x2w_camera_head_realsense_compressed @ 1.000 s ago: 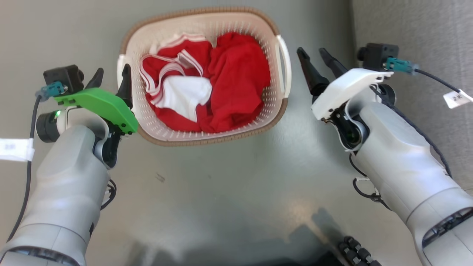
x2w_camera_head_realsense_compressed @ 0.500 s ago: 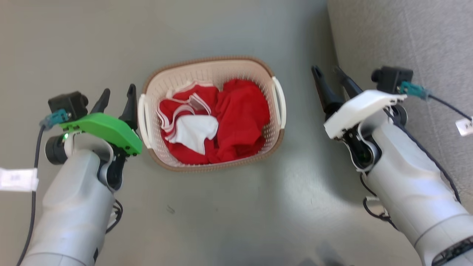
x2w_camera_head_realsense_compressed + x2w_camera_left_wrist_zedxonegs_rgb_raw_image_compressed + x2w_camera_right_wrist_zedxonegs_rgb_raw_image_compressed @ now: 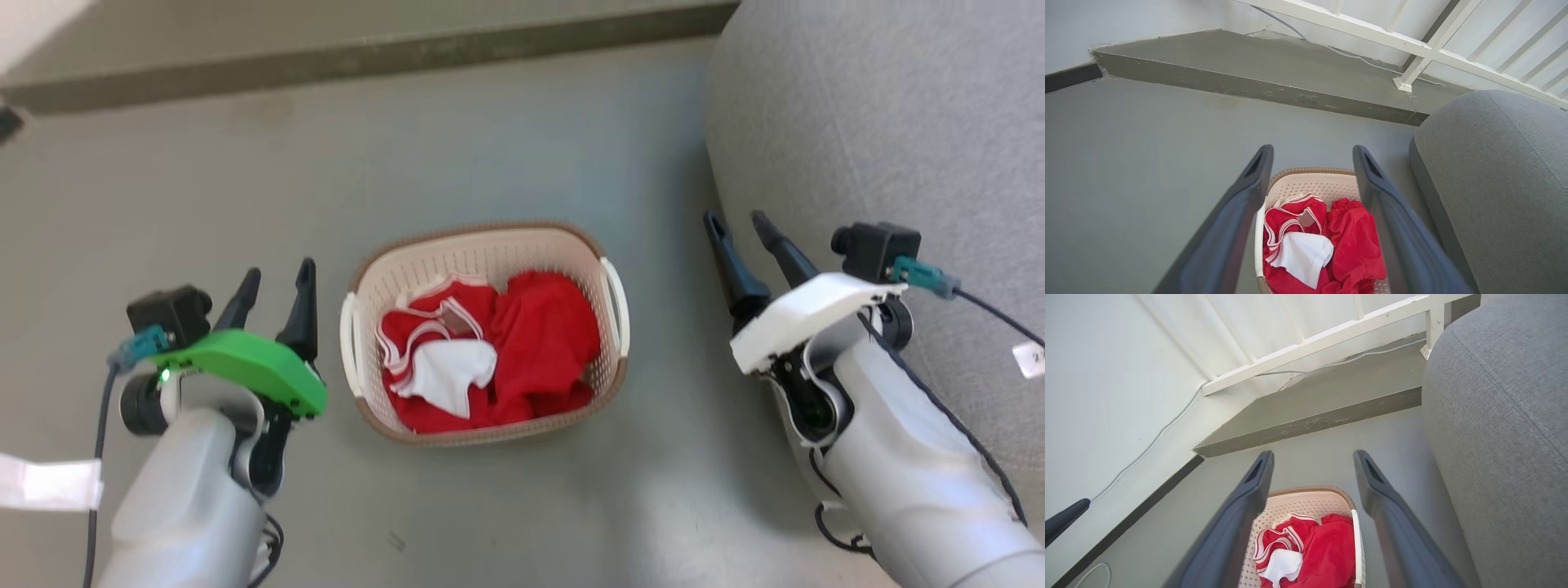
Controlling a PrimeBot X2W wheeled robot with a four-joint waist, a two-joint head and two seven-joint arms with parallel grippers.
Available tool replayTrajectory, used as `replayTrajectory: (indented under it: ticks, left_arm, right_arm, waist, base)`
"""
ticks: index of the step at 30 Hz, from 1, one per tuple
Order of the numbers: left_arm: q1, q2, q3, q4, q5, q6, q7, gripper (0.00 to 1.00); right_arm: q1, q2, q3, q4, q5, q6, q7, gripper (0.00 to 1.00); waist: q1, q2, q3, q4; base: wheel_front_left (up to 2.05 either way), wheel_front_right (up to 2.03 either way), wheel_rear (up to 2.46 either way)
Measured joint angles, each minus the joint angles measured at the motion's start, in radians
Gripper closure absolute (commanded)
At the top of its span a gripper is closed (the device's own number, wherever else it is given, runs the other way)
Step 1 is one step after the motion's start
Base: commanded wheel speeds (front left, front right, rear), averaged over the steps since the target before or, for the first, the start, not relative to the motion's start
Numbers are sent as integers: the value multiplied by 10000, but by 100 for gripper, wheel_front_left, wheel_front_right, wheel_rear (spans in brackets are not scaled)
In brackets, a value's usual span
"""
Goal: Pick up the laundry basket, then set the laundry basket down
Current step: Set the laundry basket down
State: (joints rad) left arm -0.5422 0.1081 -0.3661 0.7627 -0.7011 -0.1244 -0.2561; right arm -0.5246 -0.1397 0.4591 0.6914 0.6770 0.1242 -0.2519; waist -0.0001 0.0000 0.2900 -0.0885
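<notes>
Currently, the basket (image 3: 478, 255) stands upright on the grey floor (image 3: 490, 139), between the two grippers and touching neither. It holds red clothes (image 3: 543, 343) with a white cloth (image 3: 449, 376) lying on top of them at the left side.

Status of the left gripper (image 3: 280, 278): fingers apart, nothing between them. It is just beside the basket's left handle (image 3: 351, 343), with a gap of bare floor showing between the inner finger and the handle.

Status of the right gripper (image 3: 737, 229): fingers apart, nothing held. It is well apart from the right handle (image 3: 618, 306) and close to the grey sofa (image 3: 882, 122), which sits at the basket's right.

In the left wrist view, the basket shows low between the spread fingers (image 3: 1241, 204), with the sofa to its right. In the right wrist view, the basket also shows low between the spread fingers (image 3: 1237, 514).

Beyond the basket, a low grey step (image 3: 367, 57) runs across the floor. A white railing (image 3: 1412, 45) stands on the step.
</notes>
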Motion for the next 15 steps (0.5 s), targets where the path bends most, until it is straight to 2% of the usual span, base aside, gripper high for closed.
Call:
replayTrajectory:
  ticks: [15]
  left_arm:
    - [1535,-58,842,-1839,1083,-2,0,0]
  right_arm:
    - [1409,-82,-1269,-1789,-1325,-128,0,0]
  waist:
    - [0,0,-1781,51]
  base:
    - [0,0,0]
